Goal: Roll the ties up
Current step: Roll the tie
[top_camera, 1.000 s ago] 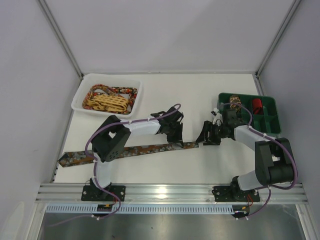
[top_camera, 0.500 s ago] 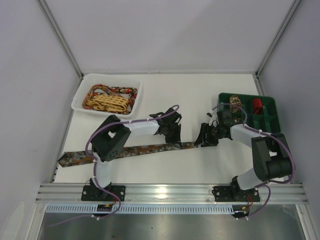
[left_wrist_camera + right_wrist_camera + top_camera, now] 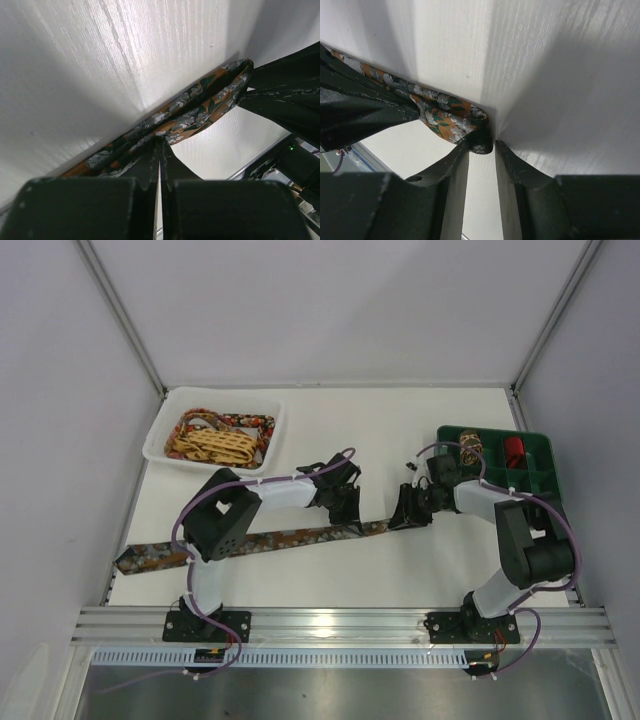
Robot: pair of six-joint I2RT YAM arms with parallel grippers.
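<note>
A dark brown and orange mottled tie (image 3: 250,541) lies flat across the table, from the near left to the middle. My left gripper (image 3: 350,521) is shut on it near its right end; the left wrist view shows the jaws (image 3: 160,146) pinching the bunched fabric (image 3: 200,105). My right gripper (image 3: 404,517) is at the tie's right tip; in the right wrist view its jaws (image 3: 481,146) stand narrowly apart with the folded tip (image 3: 451,116) lying between them. The two grippers are close together.
A white tray (image 3: 160,430) at the back left holds a yellow lattice tie (image 3: 212,445) and a red floral tie (image 3: 250,423). A green compartment tray (image 3: 535,485) at the right holds a dark rolled coil (image 3: 469,449) and a red coil (image 3: 513,449).
My right gripper has moved left onto the tie's right tip. My left gripper and the tie's end have shifted slightly left.
</note>
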